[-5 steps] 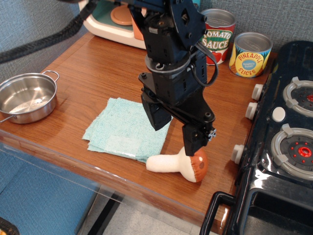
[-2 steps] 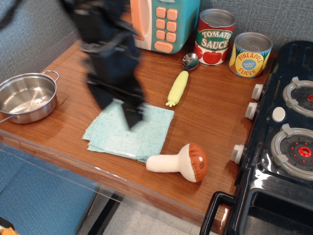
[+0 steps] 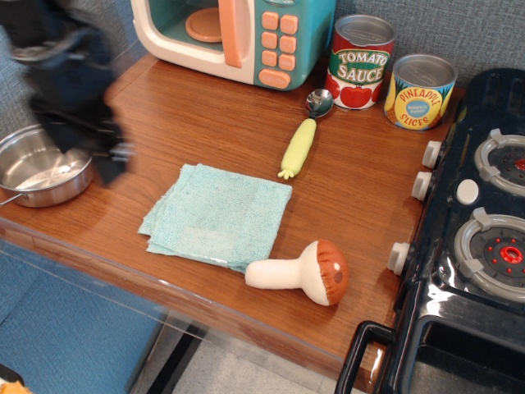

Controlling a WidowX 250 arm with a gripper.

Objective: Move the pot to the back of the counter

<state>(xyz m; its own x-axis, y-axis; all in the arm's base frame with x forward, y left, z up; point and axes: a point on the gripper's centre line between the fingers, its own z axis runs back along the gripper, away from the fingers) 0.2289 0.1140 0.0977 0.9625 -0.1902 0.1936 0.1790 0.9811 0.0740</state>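
Note:
The small shiny steel pot (image 3: pixel 37 176) sits at the front left corner of the brown wood-grain counter (image 3: pixel 189 123), near the clear plastic front edge. My gripper (image 3: pixel 82 152) is a dark motion-blurred shape at the far left, just above the pot's back right rim and covering part of it. Its fingers look spread apart with nothing between them, and one dark finger (image 3: pixel 111 167) hangs just right of the pot. Whether it touches the pot I cannot tell.
A teal cloth (image 3: pixel 217 215) lies mid-counter, with a toy mushroom (image 3: pixel 299 272) in front of it. A spoon (image 3: pixel 318 102) with a yellow-green handle lies behind. A toy microwave (image 3: pixel 238 37) and two cans (image 3: pixel 361 61) (image 3: pixel 420 90) line the back. A black stove (image 3: pixel 484 246) stands on the right.
My gripper has swept fast to the left, from above the mushroom, across the cloth, to over the pot. The pot and everything else stayed in place.

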